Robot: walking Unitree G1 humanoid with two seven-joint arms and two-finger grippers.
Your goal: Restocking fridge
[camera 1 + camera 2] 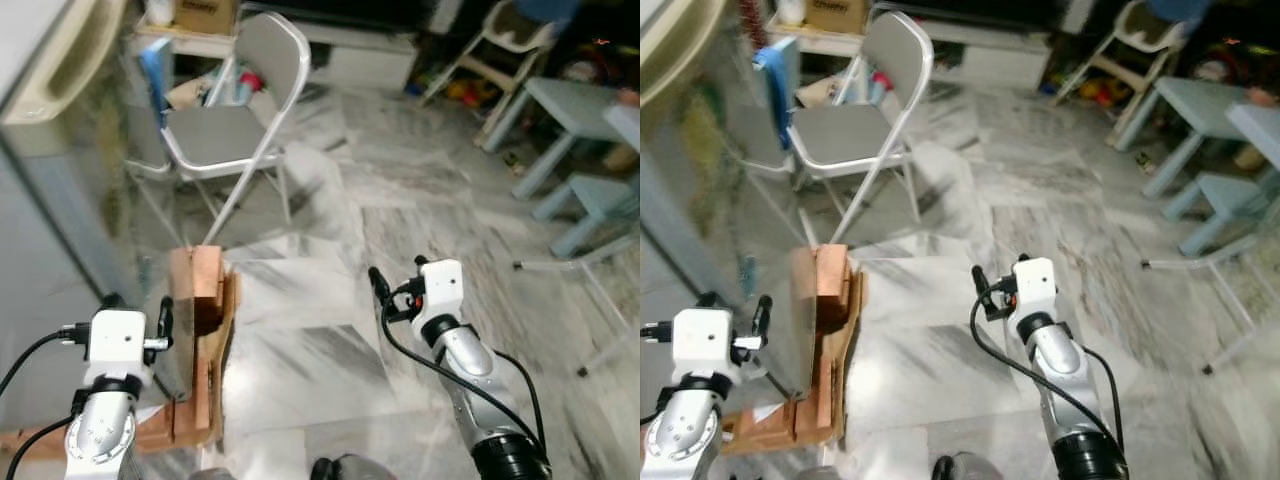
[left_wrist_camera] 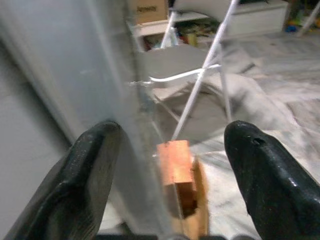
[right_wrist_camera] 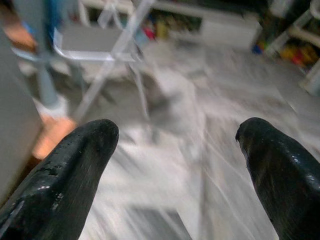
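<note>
The grey fridge (image 1: 40, 230) stands at my left, with a pale recessed handle (image 1: 75, 50) at its top corner. Its shiny edge (image 2: 135, 125) runs between the two fingers of my open left gripper (image 1: 138, 312), which is low beside the fridge and holds nothing. My right gripper (image 1: 398, 275) hangs open over the marble floor, to the right of the fridge, with nothing between its fingers (image 3: 65, 165). No food items can be made out.
Wooden blocks and cardboard (image 1: 200, 290) lie at the fridge's foot. A grey folding chair (image 1: 230, 130) stands close behind them. A blue table (image 1: 570, 100), a blue stool (image 1: 600, 195) and a high chair (image 1: 510, 40) stand at the right and back.
</note>
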